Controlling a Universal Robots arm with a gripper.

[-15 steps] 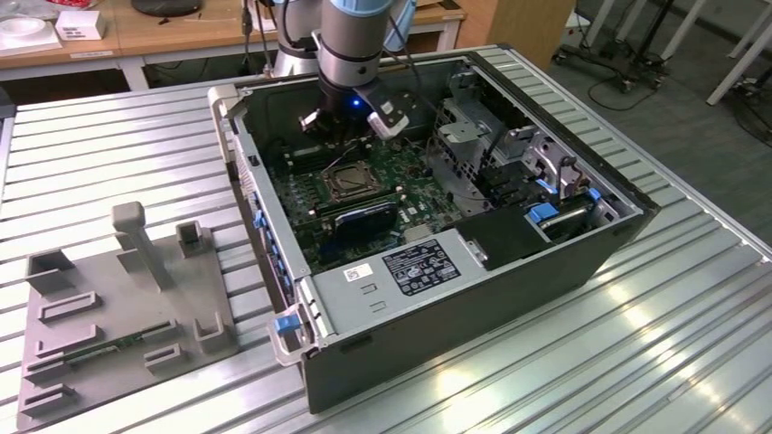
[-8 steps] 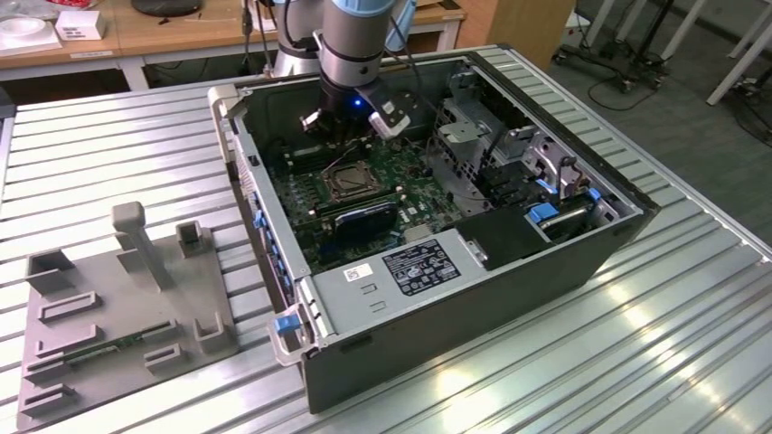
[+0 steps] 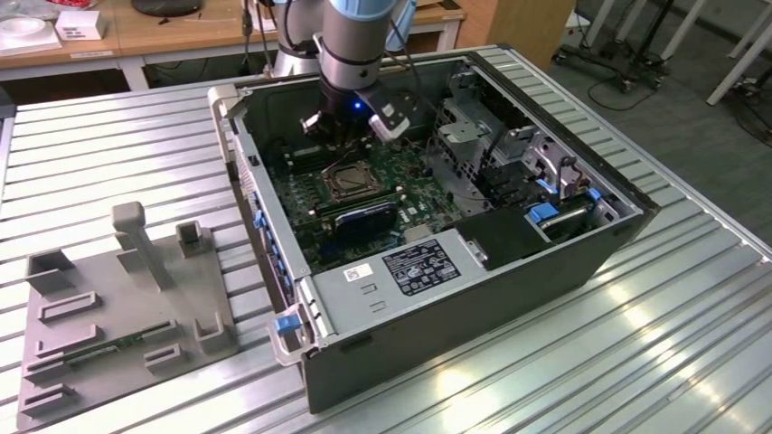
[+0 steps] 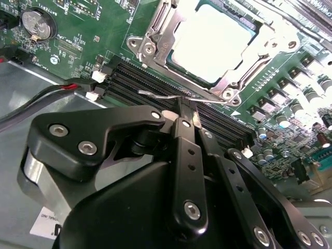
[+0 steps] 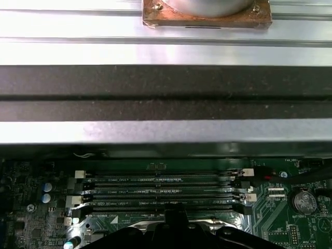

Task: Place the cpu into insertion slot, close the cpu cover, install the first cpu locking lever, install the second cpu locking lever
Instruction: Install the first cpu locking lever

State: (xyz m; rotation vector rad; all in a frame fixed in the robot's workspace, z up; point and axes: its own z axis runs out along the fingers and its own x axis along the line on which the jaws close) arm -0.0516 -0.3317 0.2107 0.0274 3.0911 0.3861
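Ribbed metal tabletop carries an open computer case at the centre of the exterior view, with a grey fixture toward the exterior view's left. The arm reaches down into the upper part of the case.

In the second wrist view the tool has its fingers pressed together. Its tips are at a thin locking lever lying across the black memory slots. Whether the wire is actually pinched cannot be determined.

Probable hazard: the sprung lever slips off the narrow tips and snaps back, or the tips scrape the memory slots.

The cpu sits in the insertion slot, just beyond the tool tips, with the cpu cover lying over its edges.
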